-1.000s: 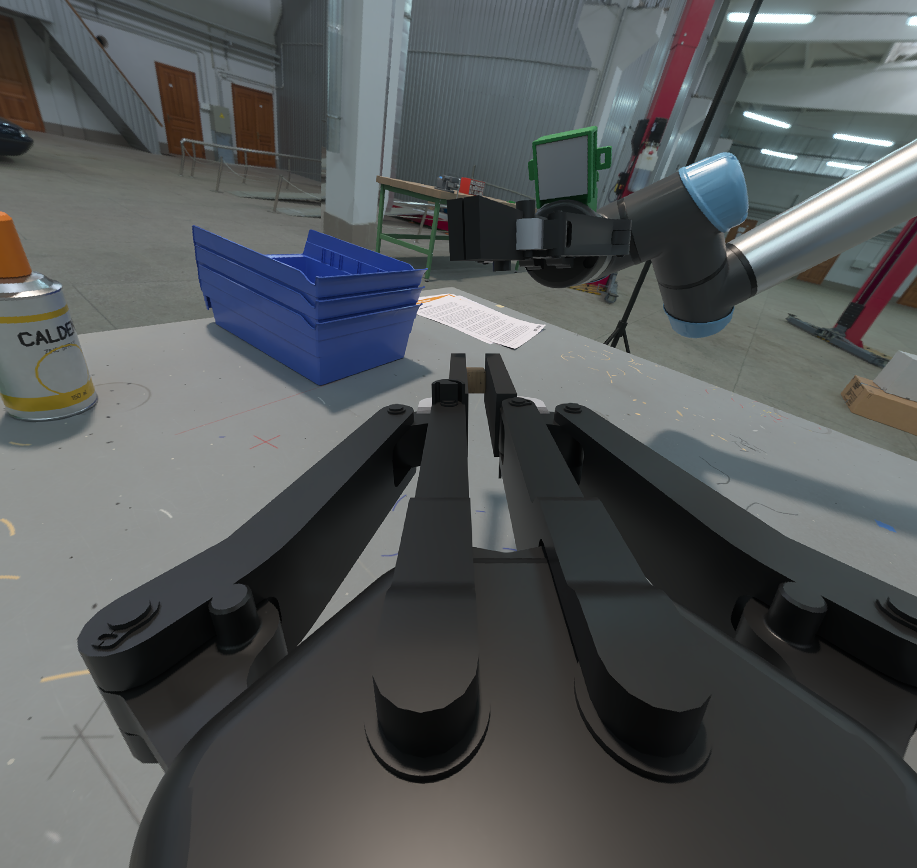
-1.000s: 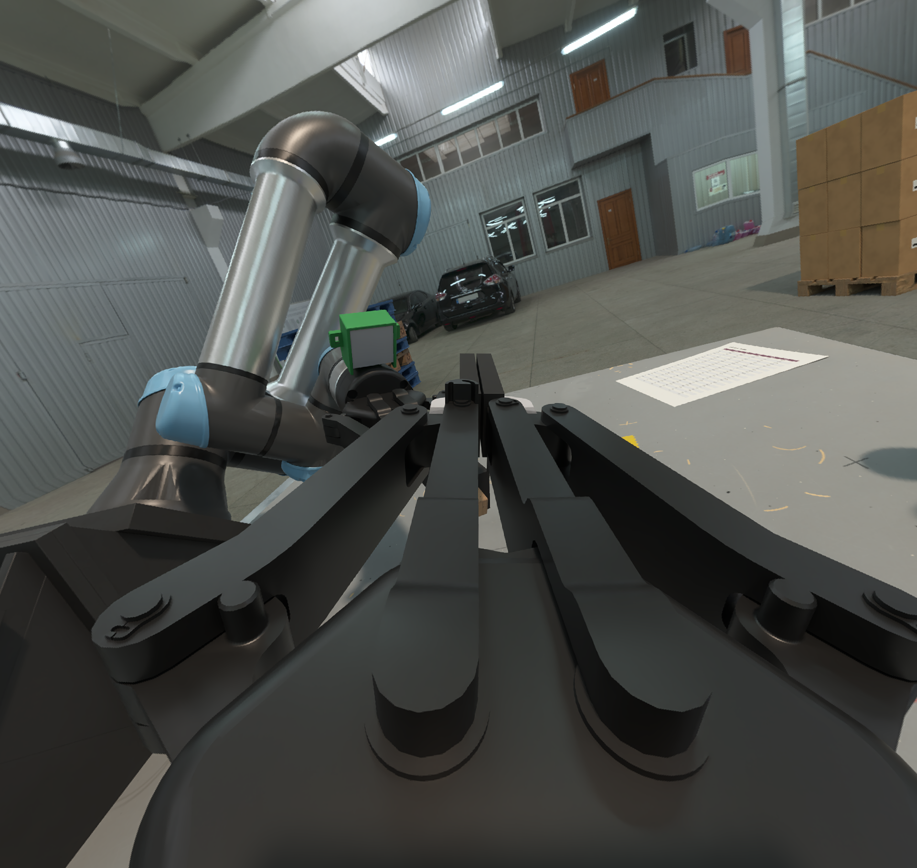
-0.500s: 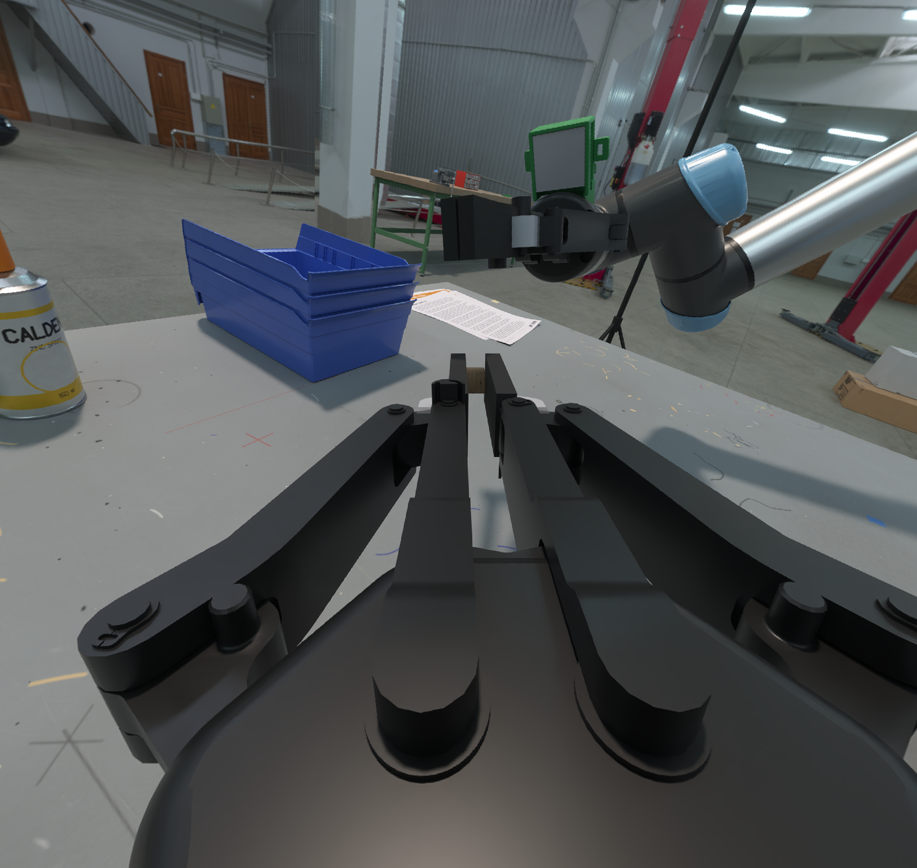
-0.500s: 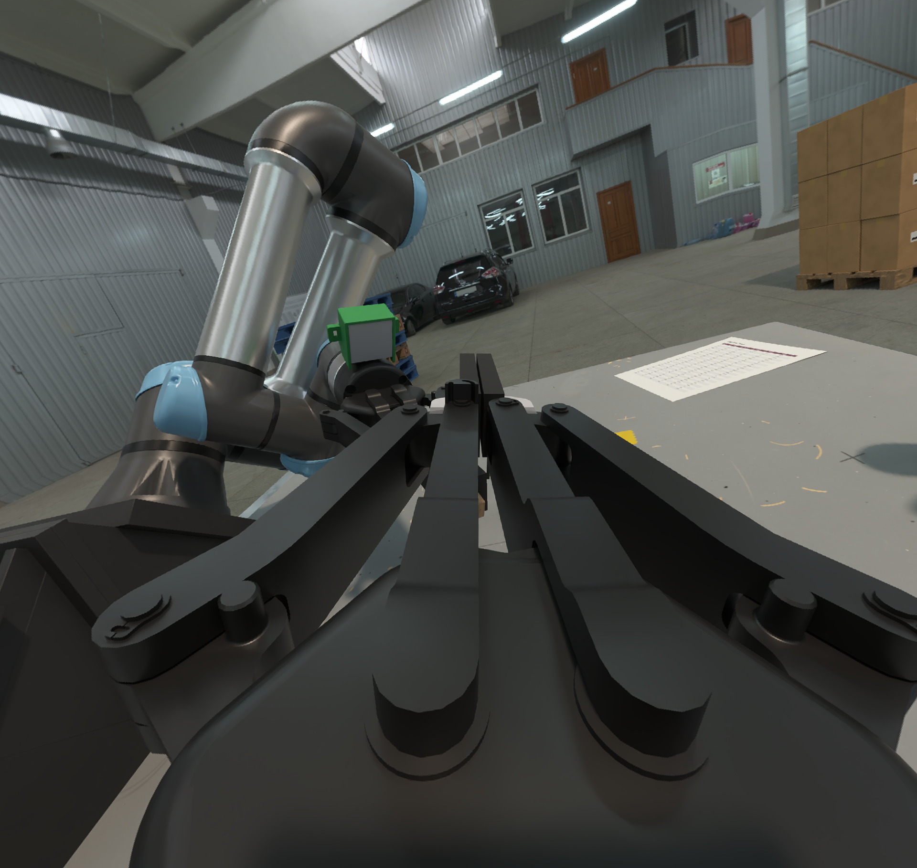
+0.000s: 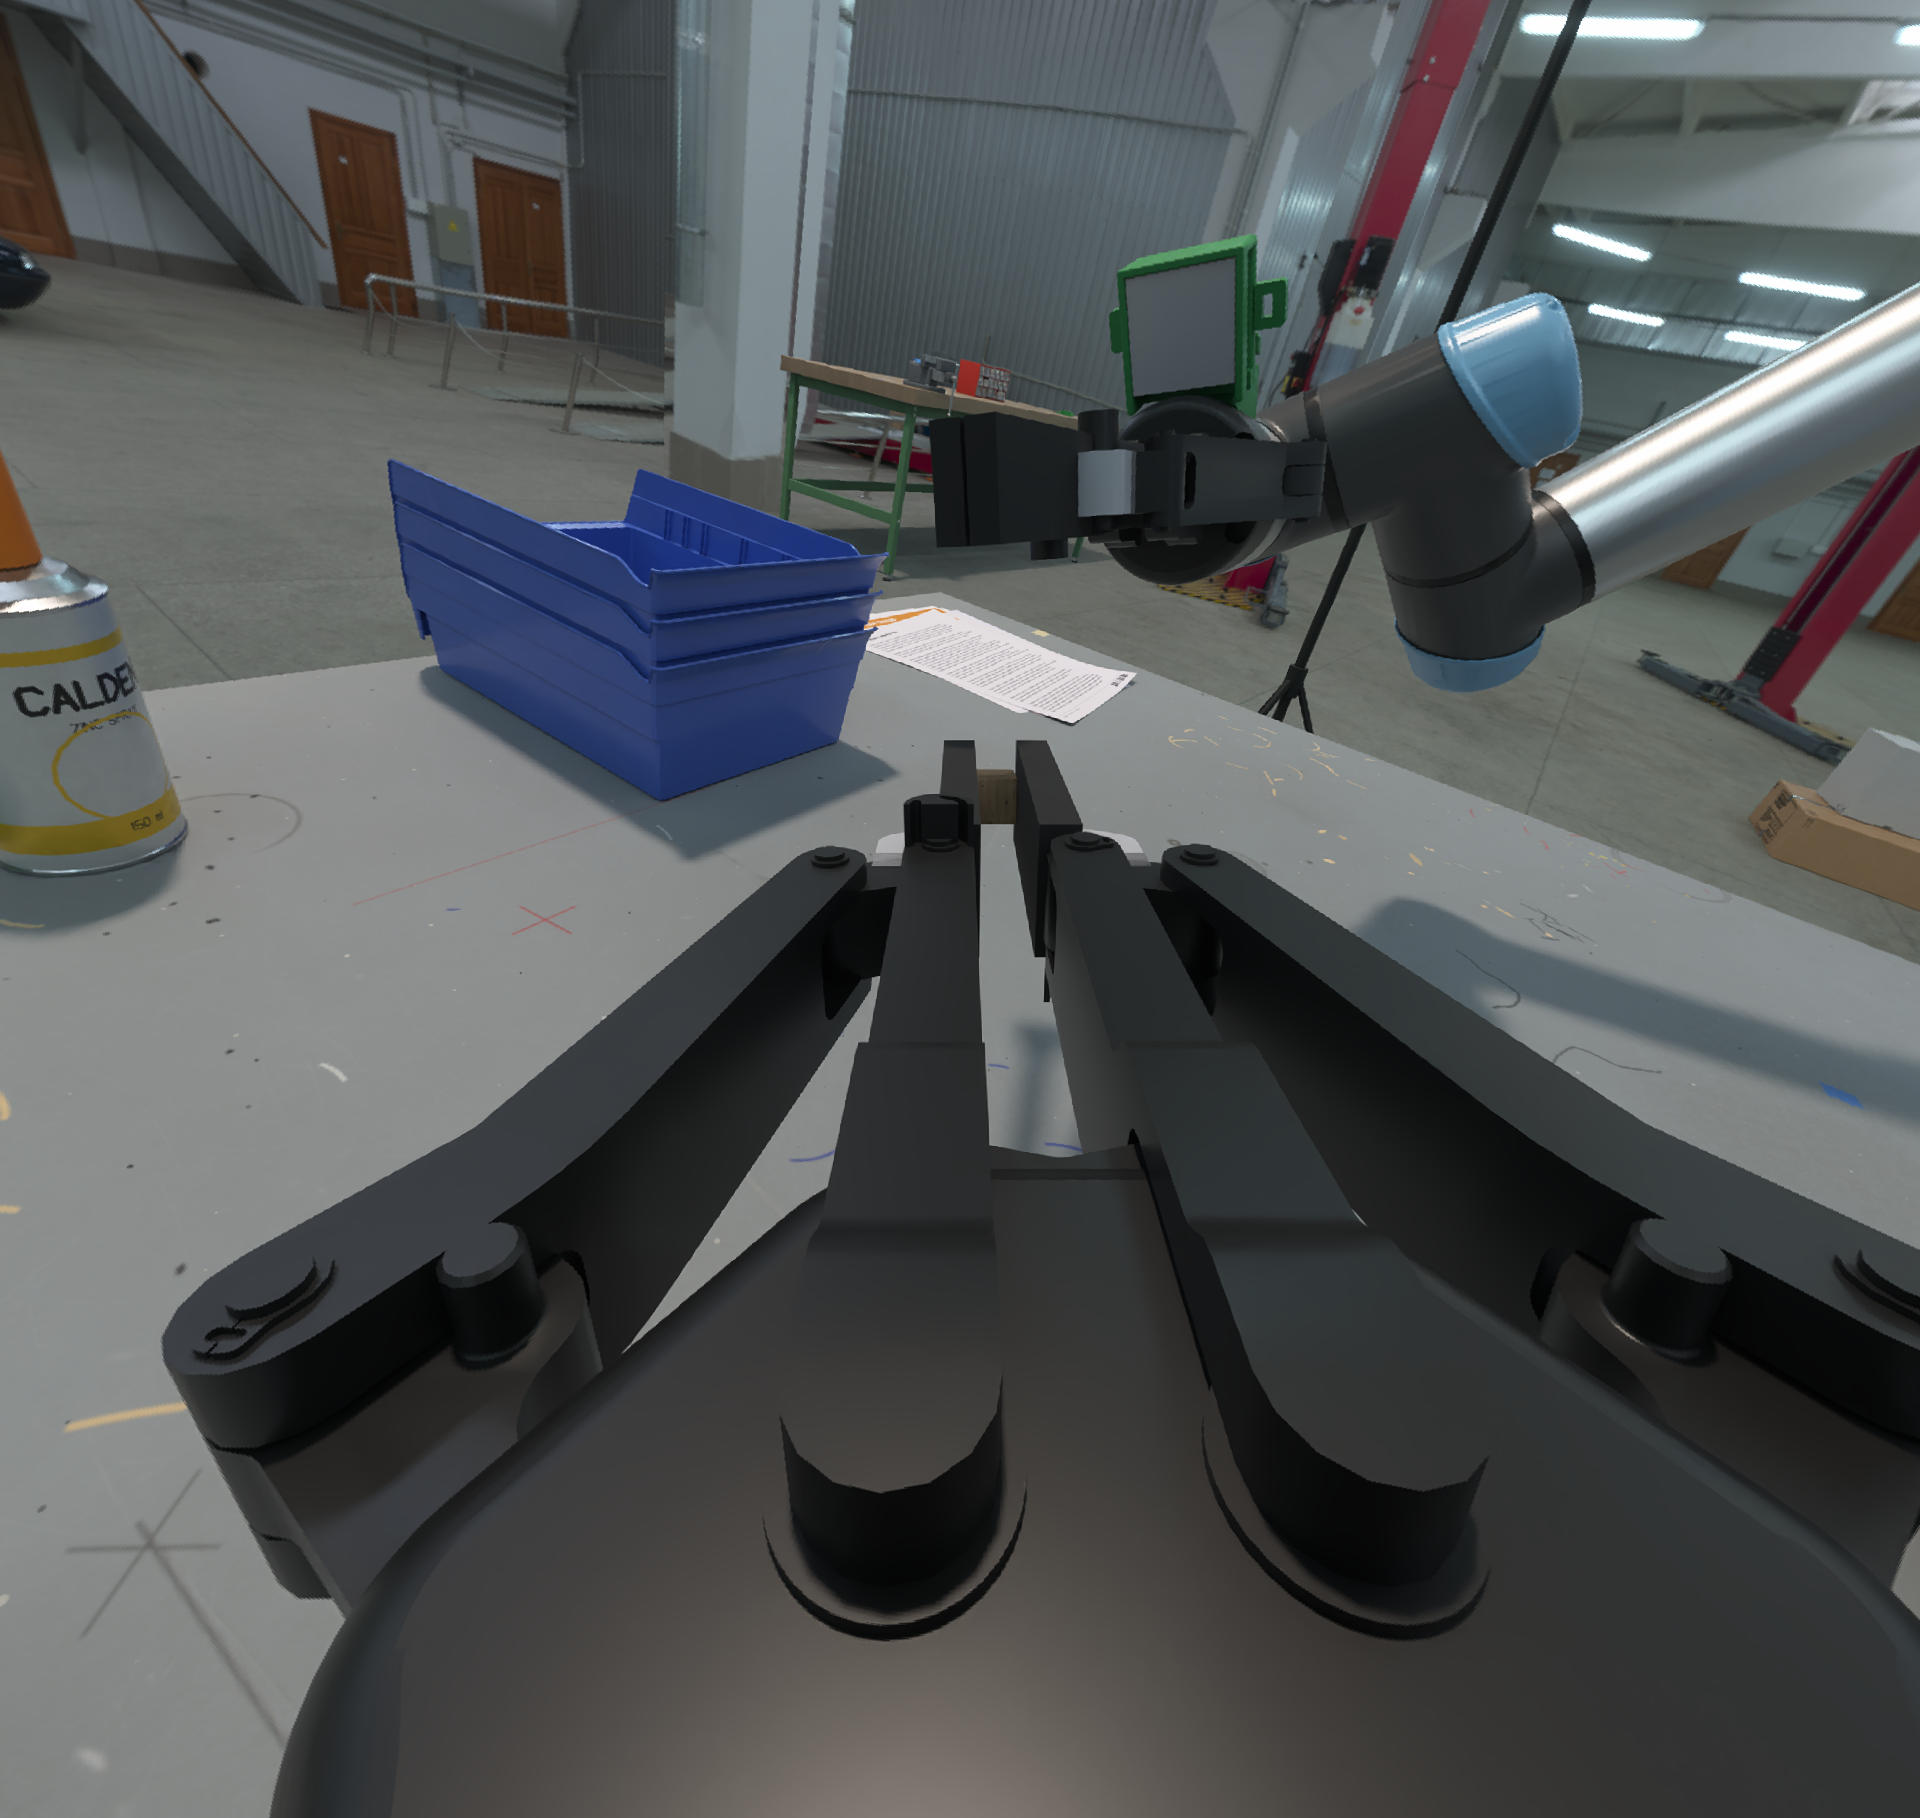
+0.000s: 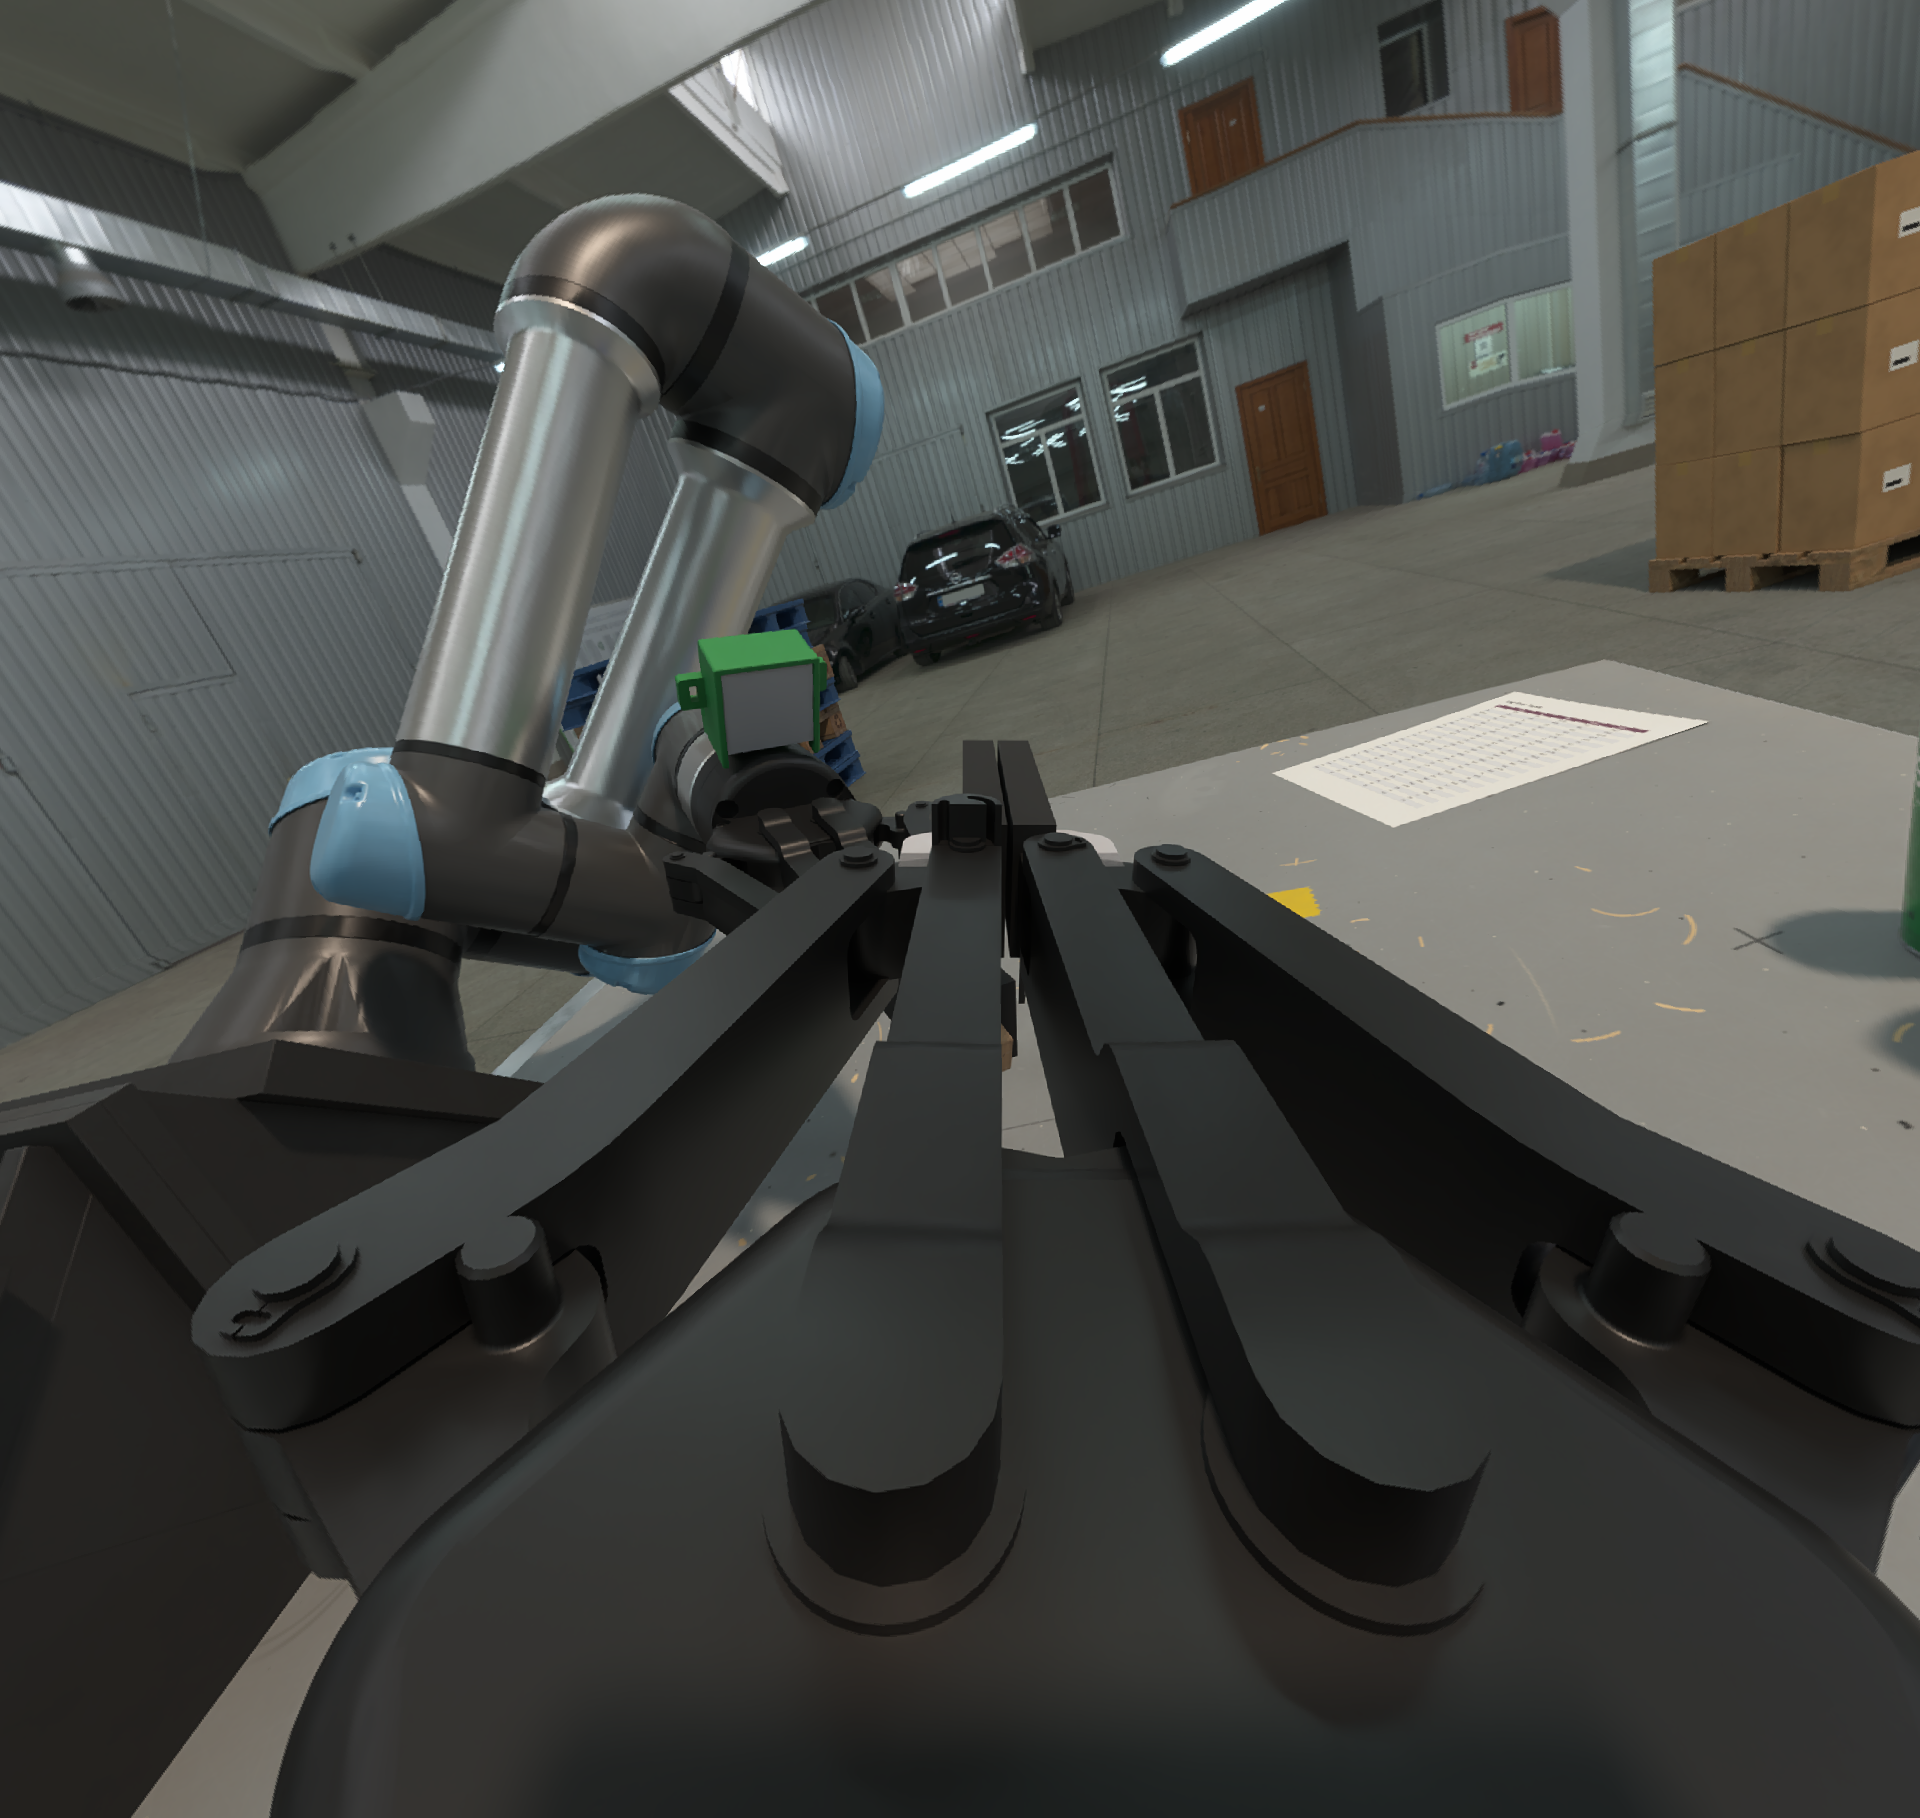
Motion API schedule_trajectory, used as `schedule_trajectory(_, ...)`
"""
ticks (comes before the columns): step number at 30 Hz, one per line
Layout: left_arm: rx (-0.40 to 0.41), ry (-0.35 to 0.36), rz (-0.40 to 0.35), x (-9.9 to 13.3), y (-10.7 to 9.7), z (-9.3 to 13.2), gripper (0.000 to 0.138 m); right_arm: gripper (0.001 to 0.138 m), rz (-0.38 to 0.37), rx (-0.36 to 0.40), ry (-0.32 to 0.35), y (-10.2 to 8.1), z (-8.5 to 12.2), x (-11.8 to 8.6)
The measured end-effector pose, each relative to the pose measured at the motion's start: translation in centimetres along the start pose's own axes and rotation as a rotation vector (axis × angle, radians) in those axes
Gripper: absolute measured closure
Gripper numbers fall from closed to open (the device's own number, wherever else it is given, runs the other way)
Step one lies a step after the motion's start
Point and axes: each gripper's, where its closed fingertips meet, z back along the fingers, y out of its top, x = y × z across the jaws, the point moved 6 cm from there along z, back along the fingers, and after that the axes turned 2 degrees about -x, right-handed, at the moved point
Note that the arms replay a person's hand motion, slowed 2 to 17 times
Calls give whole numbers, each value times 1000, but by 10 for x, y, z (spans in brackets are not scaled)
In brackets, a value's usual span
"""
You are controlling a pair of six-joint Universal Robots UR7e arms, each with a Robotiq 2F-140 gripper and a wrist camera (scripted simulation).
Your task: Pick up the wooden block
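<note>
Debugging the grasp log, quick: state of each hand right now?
Left hand: closed on the wooden block, lifted clear of the table.
Right hand: closed, holding nothing.

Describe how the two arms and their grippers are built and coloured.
Each arm has brushed silver tubes, dark grey joint housings and light blue end caps. Both matte black two-finger grippers, left gripper and right gripper, have linked bars with round pivot pins. A green-framed grey square module sits at each wrist. No cables show.
</note>
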Motion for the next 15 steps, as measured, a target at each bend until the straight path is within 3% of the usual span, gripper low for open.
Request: schedule_trajectory(15,-9,-1,0,1,0,-3,128,138,-19,10,3,-1,2,2)
